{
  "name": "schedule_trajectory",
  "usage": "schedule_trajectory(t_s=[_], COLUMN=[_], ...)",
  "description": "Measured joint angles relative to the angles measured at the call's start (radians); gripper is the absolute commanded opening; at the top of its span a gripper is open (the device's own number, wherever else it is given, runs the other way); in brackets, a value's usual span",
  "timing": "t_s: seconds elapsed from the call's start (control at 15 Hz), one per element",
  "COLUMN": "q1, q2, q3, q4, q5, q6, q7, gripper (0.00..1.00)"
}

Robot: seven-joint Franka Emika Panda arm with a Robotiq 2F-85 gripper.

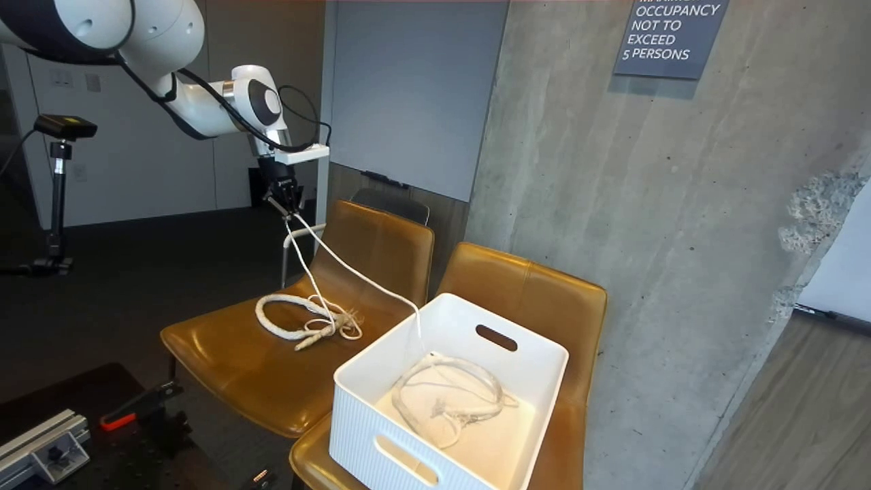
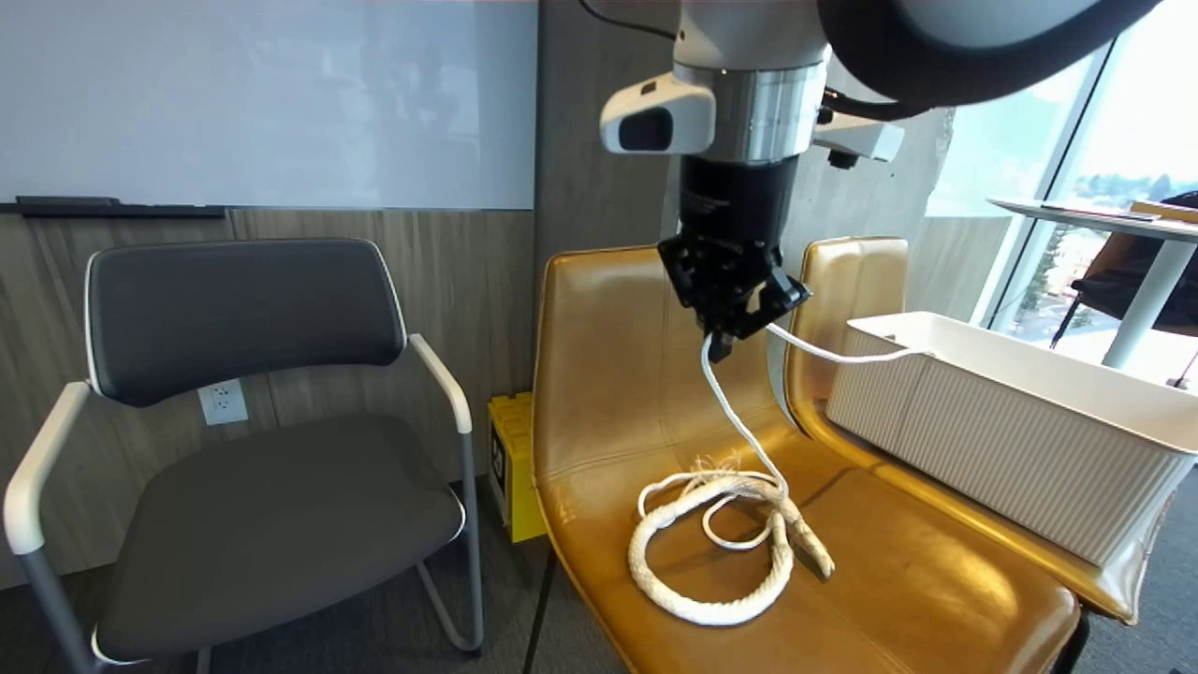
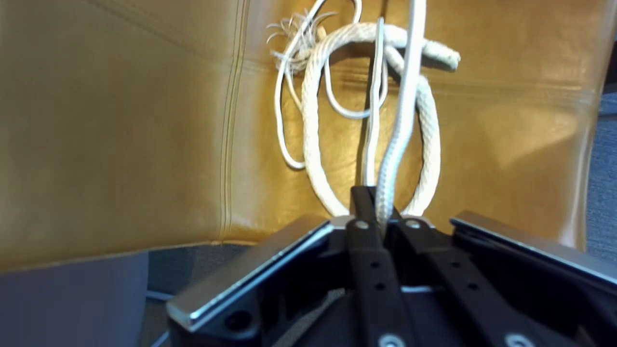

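- The pincer point(image 3: 384, 222) was closed around a thin white cord point(image 3: 407, 96), pinching it in mid-air above the seat of a brown leather chair point(image 2: 898, 562).
- One length of the cord hung from the grip down to that seat, where it lay in loose loops; another length slanted across to a white bin point(image 2: 973, 449) and passed over its rim.
- On the same seat a thick cream rope point(image 2: 711, 613) lay curled into a ring, with frayed strands at its edge and the cord's loops in and around it.
- The bin stood on a neighbouring brown chair point(image 1: 524, 272), just beside the seat with the rope; its outer walls were ribbed, and hand slots were cut through two of its sides.
- Inside the bin, another rope point(image 1: 480, 413) lay curled on the bottom.
- In an exterior view, a grey chair point(image 2: 281, 534) with pale armrests stood near the brown one; a yellow box point(image 2: 519, 477) sat between them, farther back, and a whiteboard point(image 2: 271, 103) hung above.
- An occupancy sign point(image 1: 670, 41) was fixed to a concrete wall point(image 1: 680, 204).
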Motion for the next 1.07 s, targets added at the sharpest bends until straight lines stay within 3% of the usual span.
schedule_trajectory(t_s=[0.27,1.07], q1=[0.065,0.172], q2=[0.06,0.283], q3=[0.02,0.051], q4=[0.12,0.523], q5=[0.032,0.062], q6=[-0.036,-0.187], q7=[0.006,-0.001], gripper=[0.01,0.01])
